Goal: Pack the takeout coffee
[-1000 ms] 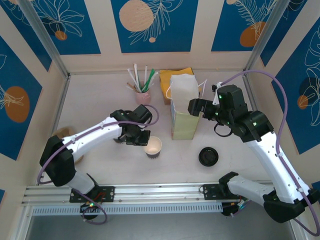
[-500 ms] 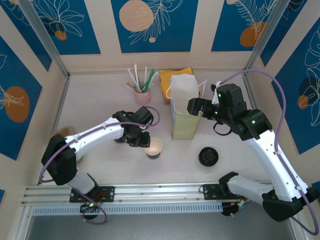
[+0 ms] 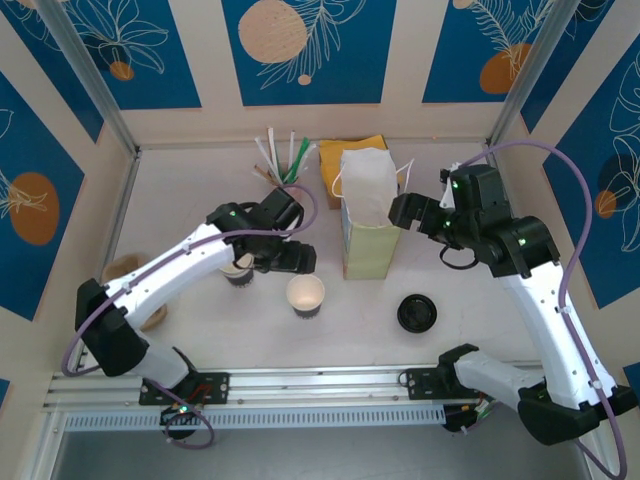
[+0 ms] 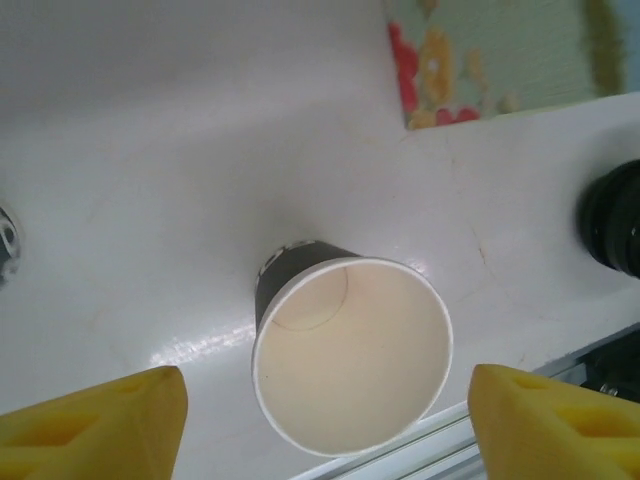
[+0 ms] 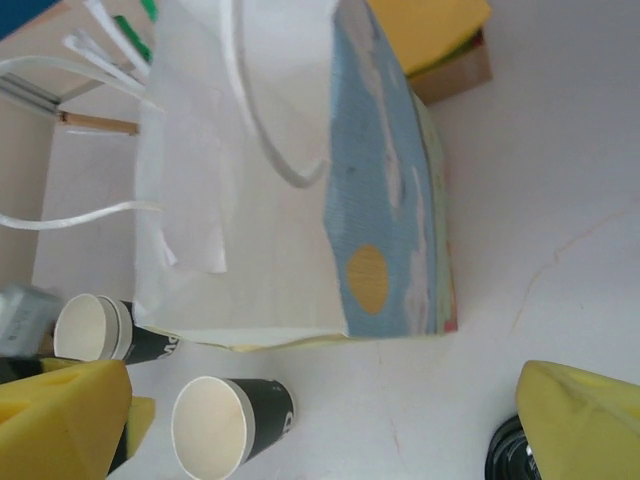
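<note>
Gleaming white tabletop (image 4: 150,200) under round paper cup (image 4: 350,355).

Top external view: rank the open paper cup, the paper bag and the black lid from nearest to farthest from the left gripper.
1. Open paper cup: right beside the left gripper, on its near side.
2. Paper bag: standing upright to the gripper's right.
3. Black lid: farthest right, beyond the cup and nearer the front.

Cup (image 3: 306,294) on table (image 3: 180,190) left-front of bag (image 3: 366,220), lid (image 3: 417,313) right of cup
</note>
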